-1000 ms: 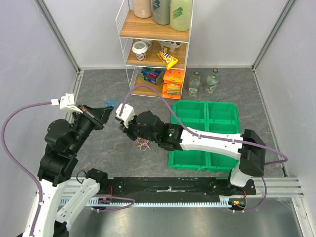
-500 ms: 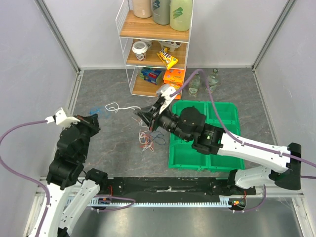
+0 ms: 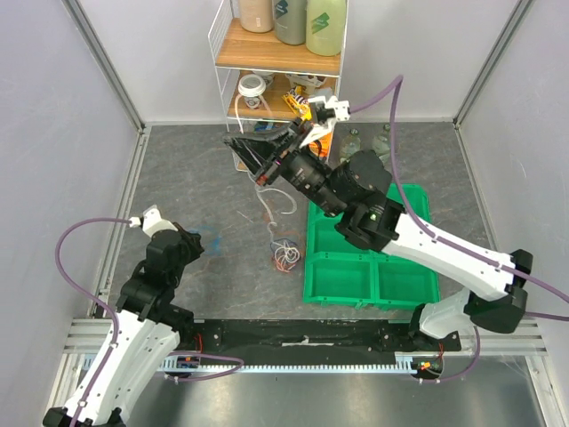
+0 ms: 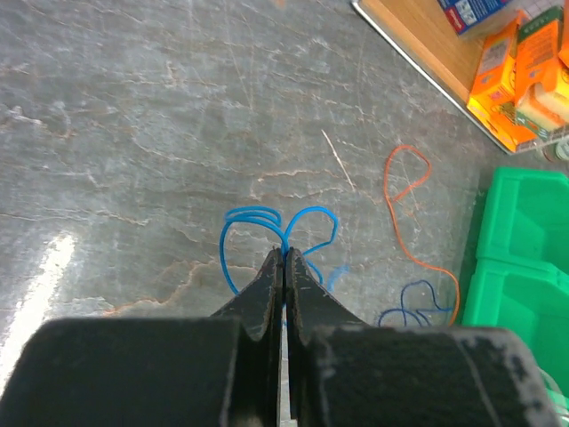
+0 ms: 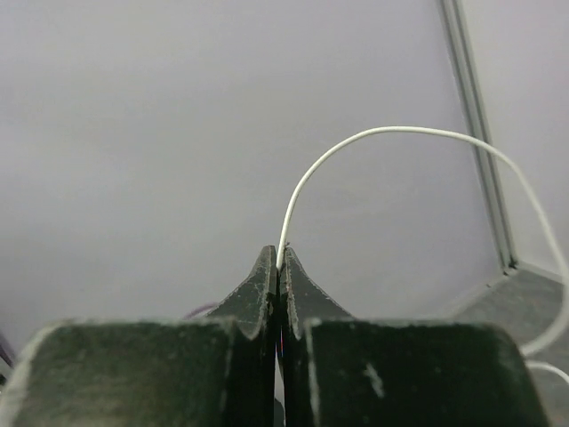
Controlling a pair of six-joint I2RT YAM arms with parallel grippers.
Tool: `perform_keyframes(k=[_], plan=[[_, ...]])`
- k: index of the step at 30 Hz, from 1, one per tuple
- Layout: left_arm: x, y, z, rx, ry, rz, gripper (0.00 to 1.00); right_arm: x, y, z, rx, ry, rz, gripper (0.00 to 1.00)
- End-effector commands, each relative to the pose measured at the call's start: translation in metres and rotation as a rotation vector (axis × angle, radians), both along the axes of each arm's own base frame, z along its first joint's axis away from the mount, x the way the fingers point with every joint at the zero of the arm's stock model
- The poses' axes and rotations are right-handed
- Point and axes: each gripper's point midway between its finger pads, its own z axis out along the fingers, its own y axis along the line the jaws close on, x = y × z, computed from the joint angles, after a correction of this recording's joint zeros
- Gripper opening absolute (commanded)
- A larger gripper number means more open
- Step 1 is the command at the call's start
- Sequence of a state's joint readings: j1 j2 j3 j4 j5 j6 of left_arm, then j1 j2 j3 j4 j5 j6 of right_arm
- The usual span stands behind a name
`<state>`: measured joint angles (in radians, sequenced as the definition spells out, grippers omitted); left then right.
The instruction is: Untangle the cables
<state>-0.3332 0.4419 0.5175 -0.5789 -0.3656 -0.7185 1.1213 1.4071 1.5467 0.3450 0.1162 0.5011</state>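
Note:
My right gripper [image 3: 235, 142] is raised high in front of the shelf and is shut on a white cable [image 5: 400, 132], which arcs away from the closed tips [image 5: 279, 253]. In the top view the white cable [image 3: 266, 200] hangs down to a small tangle [image 3: 284, 256] of red, white and dark cables on the floor beside the green bin. My left gripper [image 3: 190, 244] is low at the near left and shut on a light blue cable [image 4: 267, 221], its loops fanning out from the tips [image 4: 284, 255]. An orange cable [image 4: 404, 178] and a dark blue cable [image 4: 414, 308] lie beyond.
A green four-compartment bin [image 3: 369, 267] sits right of the tangle; it also shows in the left wrist view [image 4: 520, 258]. A wire shelf [image 3: 277, 62] with bottles, snacks and boxes stands at the back. Two glass bottles [image 3: 382, 147] stand beside it.
My right gripper rose and swung back toward the shelf, drawing the white cable up from the tangle. My left gripper pulled back to the near left with the blue cable.

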Motion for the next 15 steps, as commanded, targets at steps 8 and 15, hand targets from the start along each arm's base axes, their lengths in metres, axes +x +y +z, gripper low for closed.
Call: perform_keyframes(k=[8, 15], plan=[[0.010, -0.048, 0.025, -0.093, -0.055, -0.243, 0.02, 0.010, 0.037, 0.035, 0.014, -0.016, 0.038, 0.00], [-0.005, -0.061, 0.059, -0.081, -0.162, -0.378, 0.48, 0.015, 0.048, 0.028, -0.026, 0.007, 0.036, 0.00]])
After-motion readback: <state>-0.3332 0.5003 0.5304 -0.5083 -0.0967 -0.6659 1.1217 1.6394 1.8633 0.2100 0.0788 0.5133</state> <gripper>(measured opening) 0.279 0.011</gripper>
